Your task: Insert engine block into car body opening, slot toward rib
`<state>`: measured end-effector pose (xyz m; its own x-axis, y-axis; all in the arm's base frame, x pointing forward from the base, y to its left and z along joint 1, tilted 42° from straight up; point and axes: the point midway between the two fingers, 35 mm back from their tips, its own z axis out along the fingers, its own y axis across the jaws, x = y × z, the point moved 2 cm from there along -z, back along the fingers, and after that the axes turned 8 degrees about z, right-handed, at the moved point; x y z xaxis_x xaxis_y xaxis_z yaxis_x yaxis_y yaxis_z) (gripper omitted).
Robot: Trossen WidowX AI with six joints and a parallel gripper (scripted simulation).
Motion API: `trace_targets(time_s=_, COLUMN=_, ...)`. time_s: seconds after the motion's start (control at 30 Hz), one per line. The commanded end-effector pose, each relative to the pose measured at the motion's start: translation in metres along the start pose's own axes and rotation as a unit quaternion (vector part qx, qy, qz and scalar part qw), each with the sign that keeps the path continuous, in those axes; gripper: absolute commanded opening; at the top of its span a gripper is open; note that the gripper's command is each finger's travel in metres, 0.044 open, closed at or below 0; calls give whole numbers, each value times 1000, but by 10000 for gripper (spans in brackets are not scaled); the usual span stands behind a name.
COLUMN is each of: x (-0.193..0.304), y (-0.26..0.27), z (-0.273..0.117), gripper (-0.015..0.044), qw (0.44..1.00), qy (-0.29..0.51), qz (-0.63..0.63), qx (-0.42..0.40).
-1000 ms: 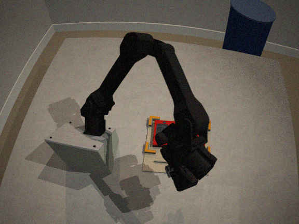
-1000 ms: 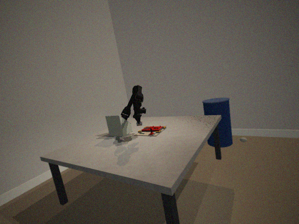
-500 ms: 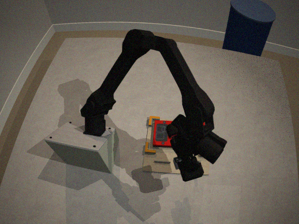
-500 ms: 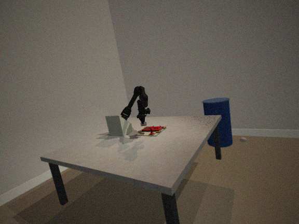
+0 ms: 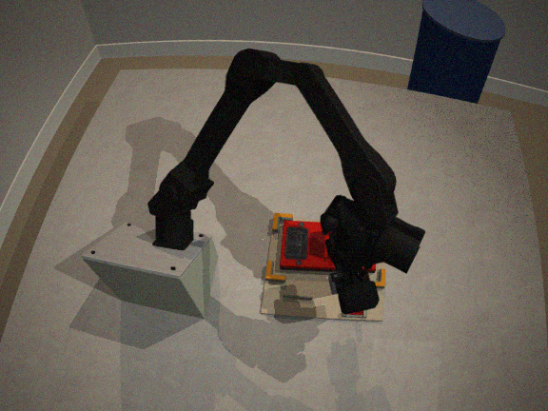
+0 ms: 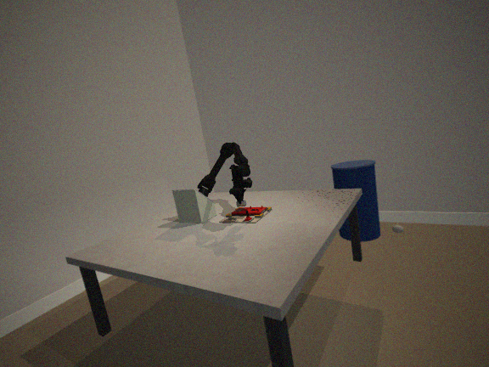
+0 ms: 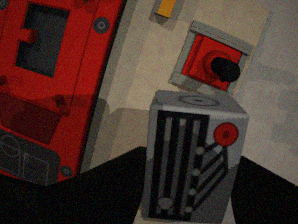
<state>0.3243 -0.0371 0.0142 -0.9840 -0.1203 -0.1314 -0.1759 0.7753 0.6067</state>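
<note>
My gripper is shut on the grey engine block, held above the board. In the wrist view the block shows black slots, silver bars and a red disc, with a ring mark on its far face. The red car body lies flat on the board; in the wrist view it is left of the block. Its dark rectangular opening is at the upper left, with a red rib reaching in from the left side. In the top view the arm hides the block and opening.
A red piece with a black knob sits in a grey frame on the beige board, beyond the block. Orange corner brackets surround the car body. The arm's pedestal stands left.
</note>
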Motion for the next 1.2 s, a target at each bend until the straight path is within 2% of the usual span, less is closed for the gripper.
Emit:
trace_targets(time_s=0.0, x=-3, y=9, z=3, gripper=0, qw=1000, qy=-1, qz=11, qx=-2)
trace_targets(time_s=1.17, x=-28, y=108, z=33, gripper=0, qw=993, qy=-1, qz=114, qx=-28)
